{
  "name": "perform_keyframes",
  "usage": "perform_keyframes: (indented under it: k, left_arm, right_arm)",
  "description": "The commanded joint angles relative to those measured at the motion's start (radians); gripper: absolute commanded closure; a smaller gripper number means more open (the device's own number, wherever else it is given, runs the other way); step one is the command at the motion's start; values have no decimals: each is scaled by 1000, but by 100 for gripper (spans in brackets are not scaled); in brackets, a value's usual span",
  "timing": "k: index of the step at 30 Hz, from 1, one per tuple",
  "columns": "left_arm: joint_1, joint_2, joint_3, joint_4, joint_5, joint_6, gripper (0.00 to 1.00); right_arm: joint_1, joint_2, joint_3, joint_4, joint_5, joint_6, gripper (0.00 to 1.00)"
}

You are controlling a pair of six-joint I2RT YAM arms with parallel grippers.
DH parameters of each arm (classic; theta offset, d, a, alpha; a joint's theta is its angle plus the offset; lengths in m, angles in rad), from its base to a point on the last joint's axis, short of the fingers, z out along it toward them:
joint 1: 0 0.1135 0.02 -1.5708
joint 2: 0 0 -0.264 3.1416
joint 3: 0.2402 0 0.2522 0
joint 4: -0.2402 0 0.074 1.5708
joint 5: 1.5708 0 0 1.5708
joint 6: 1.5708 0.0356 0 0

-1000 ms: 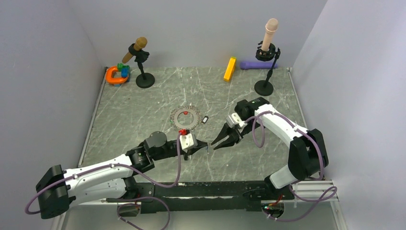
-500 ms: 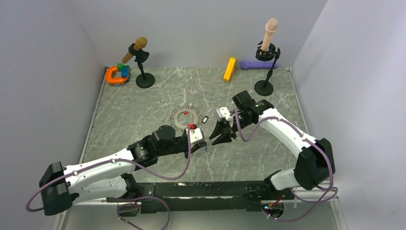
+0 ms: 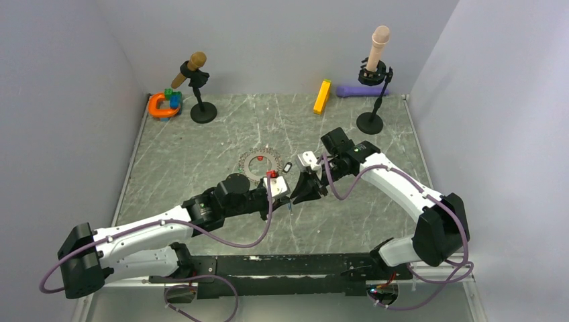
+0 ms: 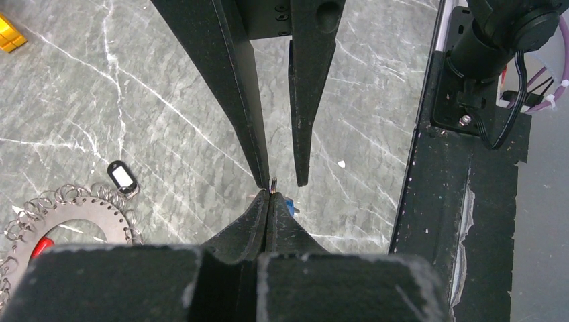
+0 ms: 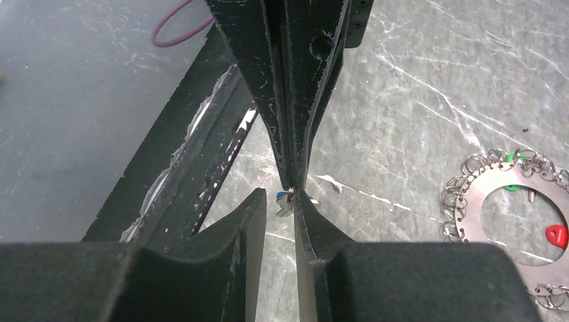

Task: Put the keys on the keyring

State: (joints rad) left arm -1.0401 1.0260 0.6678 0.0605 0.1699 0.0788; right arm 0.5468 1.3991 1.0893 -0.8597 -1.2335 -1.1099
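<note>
ok so the left gripper (image 4: 269, 198) has its jaws pinched tight on the blue-headed key (image 4: 288, 205), holding it well above the tabletop (image 3: 188, 154). The right gripper (image 5: 280, 201) comes at it nose to nose. Its jaws are apart, one on each side of the key, and as far as I can see they're not touching it yet. To me it looks like a handover or a regrip.

The key pokes out of the left tips straight into the gap between the right jaws, so the right arm barely has to do more than squeeze. It's so tiny I honestly can't tell which way its long axis runs.

The keyring (image 3: 260, 164) lies flat on the tabletop, near the two grippers but not touching them, on the far side and off toward the left arm. That puts the left wrist closer to it than the right one.

Count:
- one keyring
- three keys I can spot:
  - the blue-headed key in the jaws
  - the red key (image 5: 555, 235) inside the ring's hole
  - the green key (image 5: 513, 159) at its rim
- one black key (image 4: 123, 178) tag on the tabletop just beside the rim

Can't tell if red and green are actually hooked on.
</note>
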Motion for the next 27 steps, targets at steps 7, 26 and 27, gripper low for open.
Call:
perform_keyframes:
  k: [7, 26, 27]
  left_arm:
    - [-3, -7, 37, 20, -15, -40, 100]
    - [-2, -40, 8, 51, -47, -65, 96]
    - [-1, -57, -12, 73, -44, -71, 82]
  right_arm:
    - [16, -3, -6, 109, 32, 95, 77]
    - [17, 3, -4, 41, 4, 8, 100]
    - [16, 3, -5, 32, 2, -8, 100]
